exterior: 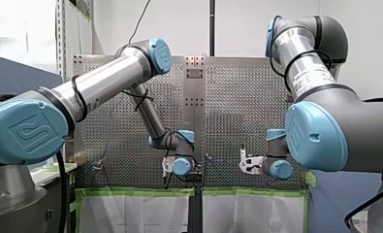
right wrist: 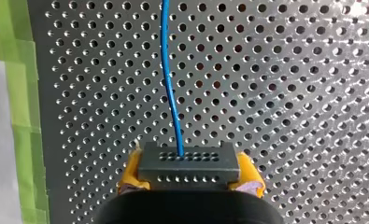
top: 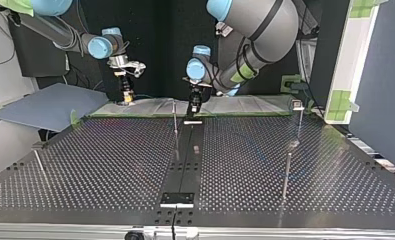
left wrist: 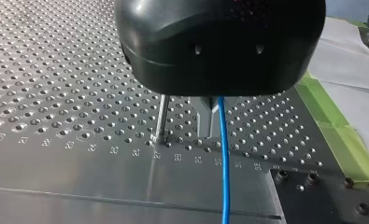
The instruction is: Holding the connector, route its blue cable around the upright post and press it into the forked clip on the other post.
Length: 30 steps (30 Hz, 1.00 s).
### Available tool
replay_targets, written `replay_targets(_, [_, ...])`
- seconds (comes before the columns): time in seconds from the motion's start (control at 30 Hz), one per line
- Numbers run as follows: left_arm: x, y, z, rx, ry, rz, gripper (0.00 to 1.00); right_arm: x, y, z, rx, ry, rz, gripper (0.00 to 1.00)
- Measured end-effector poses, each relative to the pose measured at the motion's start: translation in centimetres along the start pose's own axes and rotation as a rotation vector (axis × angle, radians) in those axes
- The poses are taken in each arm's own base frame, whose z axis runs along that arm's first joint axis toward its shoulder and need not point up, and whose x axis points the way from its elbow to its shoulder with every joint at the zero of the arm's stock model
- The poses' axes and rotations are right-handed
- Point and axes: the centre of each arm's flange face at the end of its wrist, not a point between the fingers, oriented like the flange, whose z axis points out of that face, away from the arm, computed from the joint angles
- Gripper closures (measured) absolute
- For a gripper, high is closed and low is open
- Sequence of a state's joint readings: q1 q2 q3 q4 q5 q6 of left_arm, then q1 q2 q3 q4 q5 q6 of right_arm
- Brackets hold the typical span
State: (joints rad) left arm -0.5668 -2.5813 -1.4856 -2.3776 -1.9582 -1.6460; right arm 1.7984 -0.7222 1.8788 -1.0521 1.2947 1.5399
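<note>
Right gripper (right wrist: 190, 179) — pointing down — clamps connector (right wrist: 189, 161).

Pointing down are my left hand (top: 194, 110) and my right hand (top: 127, 98), whose yellow pads (right wrist: 131, 169) are clamped.

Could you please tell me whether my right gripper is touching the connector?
Touching. The right wrist view shows the yellow pads of my right gripper pressed against both ends of the dark connector, with no gap on either side.

Blue cable (left wrist: 224, 158) cut by edge, far end behind my left hand (left wrist: 211, 108)
</note>
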Motion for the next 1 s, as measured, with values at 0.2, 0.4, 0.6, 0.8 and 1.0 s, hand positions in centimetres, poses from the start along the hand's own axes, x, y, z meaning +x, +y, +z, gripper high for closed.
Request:
replay_targets(0.2, [0.0, 0.0, 0.0, 0.004, 0.0, 0.0, 1.0, -0.7, 0.3, 0.5, -0.003, 0.0, 0.011, 1.0])
replay_targets(0.4, [-0.1, 0.0, 0.1, 0.007, 0.0, 0.002, 1.0, -0.8, 0.7, 1.2, -0.006, -0.006, 0.017, 1.0])
replay_targets(0.6, [-0.3, -0.1, 0.2, 0.007, 0.001, 0.009, 1.0, -1.3, 1.1, 1.9, -0.01, -0.015, 0.022, 1.0])
replay_targets(0.8, [-0.3, -0.2, 0.4, 0.009, 0.003, 0.014, 1.0, -1.8, 1.7, 2.9, -0.023, -0.033, 0.026, 1.0])
replay_targets(1.0, [-0.8, -0.3, 0.8, 0.014, -0.001, 0.013, 1.0, -1.3, 2.4, 4.3, -0.032, -0.039, 0.019, 1.0])
